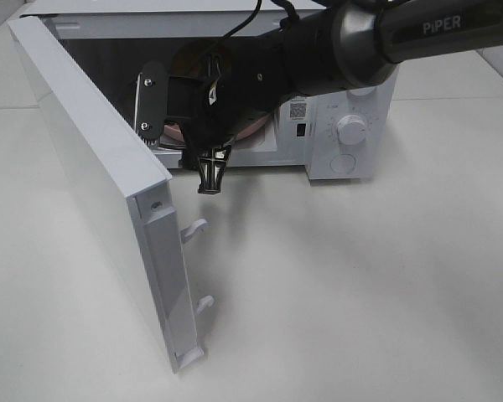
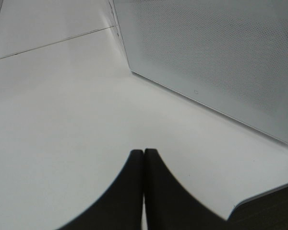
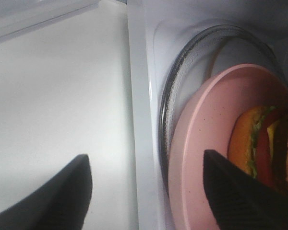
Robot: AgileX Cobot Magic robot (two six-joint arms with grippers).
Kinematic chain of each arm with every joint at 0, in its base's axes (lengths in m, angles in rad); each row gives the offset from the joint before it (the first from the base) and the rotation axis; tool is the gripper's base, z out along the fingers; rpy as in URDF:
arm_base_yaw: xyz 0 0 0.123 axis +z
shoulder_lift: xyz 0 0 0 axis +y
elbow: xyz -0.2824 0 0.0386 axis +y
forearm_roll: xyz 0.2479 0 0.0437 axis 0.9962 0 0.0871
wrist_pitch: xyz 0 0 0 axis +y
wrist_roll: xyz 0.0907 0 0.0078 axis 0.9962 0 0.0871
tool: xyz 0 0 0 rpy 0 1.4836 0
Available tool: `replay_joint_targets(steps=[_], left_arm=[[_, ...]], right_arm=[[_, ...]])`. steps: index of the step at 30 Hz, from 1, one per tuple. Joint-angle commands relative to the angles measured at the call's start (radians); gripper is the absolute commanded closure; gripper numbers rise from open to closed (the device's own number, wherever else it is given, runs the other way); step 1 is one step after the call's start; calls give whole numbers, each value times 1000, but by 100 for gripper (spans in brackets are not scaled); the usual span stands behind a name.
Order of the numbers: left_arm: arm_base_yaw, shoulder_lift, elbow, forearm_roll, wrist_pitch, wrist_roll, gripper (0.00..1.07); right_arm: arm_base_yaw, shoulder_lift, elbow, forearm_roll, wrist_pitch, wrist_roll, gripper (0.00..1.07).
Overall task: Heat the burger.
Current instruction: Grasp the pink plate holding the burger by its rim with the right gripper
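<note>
Two fingers of the right gripper (image 3: 145, 158) stand apart, empty, at the mouth of the microwave (image 1: 352, 130), the burger (image 3: 259, 143) lying just beyond them inside on the pink plate (image 3: 206, 120), so this arm is nearer than the closed left gripper (image 2: 143, 160) outside the open door (image 1: 92, 159).

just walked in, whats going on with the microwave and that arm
The microwave stands with its door swung wide open. The burger sits on a pink plate on the glass turntable inside. The right gripper is at the opening, jaws open and holding nothing. The left gripper is shut, over the table off to the side. The door is not yet closed.
</note>
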Motion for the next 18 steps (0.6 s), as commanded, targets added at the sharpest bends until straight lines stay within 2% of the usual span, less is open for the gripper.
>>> replay_joint_targets(steps=[1,18], left_arm=[[4,-21,3,-8,-13,-6,106],[4,-21,3,-8,-13,-6,106]], right_arm=[[-3,2,-8,-13,-33,13,43],[-58,47,-10,-22,-71,54,43]])
